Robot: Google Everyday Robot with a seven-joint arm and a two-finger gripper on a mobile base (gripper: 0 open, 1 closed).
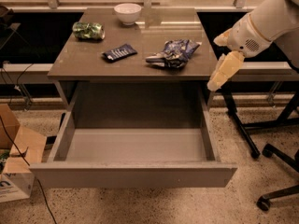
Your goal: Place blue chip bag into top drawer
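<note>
My hand (216,82) hangs off the right edge of the surface (84,65), touching nothing. On the surface, the chip bag (174,54) lies right of centre, with the packet (119,52) to its left. The can (88,31) is at the back left and the bowl (127,12) at the back edge. The top drawer (135,174) stands pulled out in front, below the surface.

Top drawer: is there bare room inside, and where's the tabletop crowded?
Top drawer floor is bare wall to wall. Tabletop front-left corner is free; blue chip bag, packet, can, bowl crowd middle and back. Hand hangs beside the right edge.
</note>
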